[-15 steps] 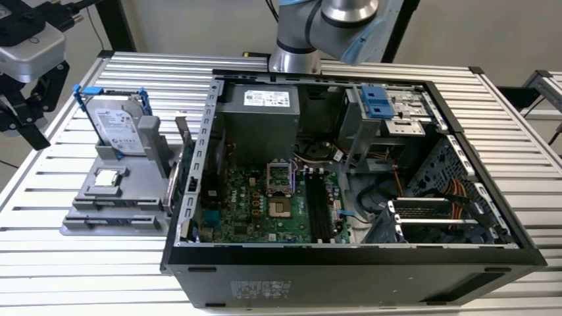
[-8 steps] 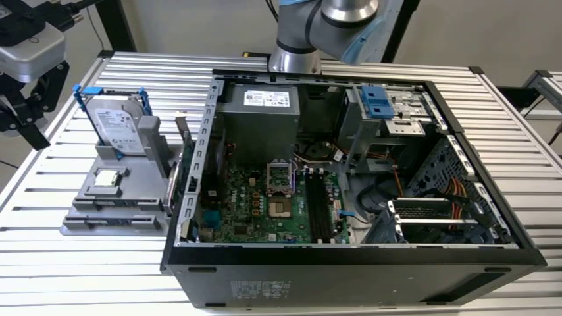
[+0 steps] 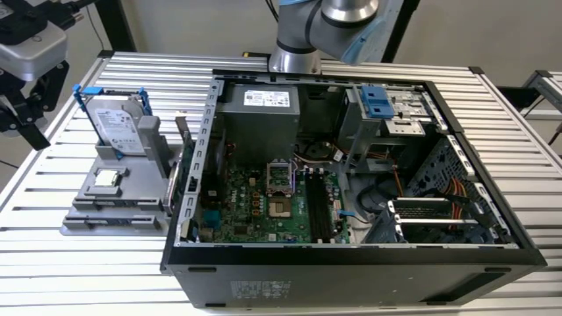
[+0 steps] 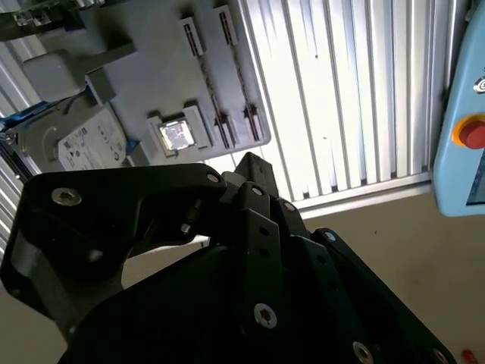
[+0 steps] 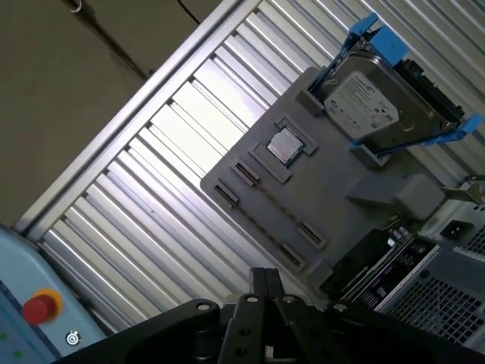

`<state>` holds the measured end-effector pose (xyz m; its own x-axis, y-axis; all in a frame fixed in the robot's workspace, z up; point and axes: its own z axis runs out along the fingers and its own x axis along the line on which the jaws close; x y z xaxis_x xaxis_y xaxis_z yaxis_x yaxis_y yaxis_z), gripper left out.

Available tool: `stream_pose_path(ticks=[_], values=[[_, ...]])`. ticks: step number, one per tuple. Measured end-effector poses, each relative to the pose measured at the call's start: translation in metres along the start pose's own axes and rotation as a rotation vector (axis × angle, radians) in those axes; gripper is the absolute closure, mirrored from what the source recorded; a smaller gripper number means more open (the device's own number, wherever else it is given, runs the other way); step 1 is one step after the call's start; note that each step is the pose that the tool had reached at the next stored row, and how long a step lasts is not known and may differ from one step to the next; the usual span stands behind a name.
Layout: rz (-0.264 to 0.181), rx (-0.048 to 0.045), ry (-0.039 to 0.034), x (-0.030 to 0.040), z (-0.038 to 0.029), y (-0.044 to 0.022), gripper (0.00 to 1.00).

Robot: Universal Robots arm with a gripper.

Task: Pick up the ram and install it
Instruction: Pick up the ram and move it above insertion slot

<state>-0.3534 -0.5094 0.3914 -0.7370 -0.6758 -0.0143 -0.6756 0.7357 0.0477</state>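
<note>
Pickup not begun: the black gripper [image 3: 28, 115] hangs above the ribbed metal tabletop [image 3: 105, 263], fingers closed and empty. The long ram stick [image 3: 183, 194] seems to stand on edge between grey parts tray [image 3: 114, 220] and open computer case [image 3: 351, 270]; grasping likely needs descent square across it

My gripper [image 5: 261, 303] is matt black; the table [image 5: 151, 197] is ribbed, shiny metal; the tray [image 5: 341, 197] is matt grey plastic.

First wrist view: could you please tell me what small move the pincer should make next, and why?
Probably ease the pincer over the gray tray, toward its long grooves. It hangs above the table beside the tray, away from the computer case, and I cannot make out the ram.
</note>
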Motion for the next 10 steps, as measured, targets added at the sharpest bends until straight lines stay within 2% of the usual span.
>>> stream_pose_path(ticks=[10], values=[[-0.076,-0.0011,0.0035,0.0000,0.0000,0.0000,1.00]])
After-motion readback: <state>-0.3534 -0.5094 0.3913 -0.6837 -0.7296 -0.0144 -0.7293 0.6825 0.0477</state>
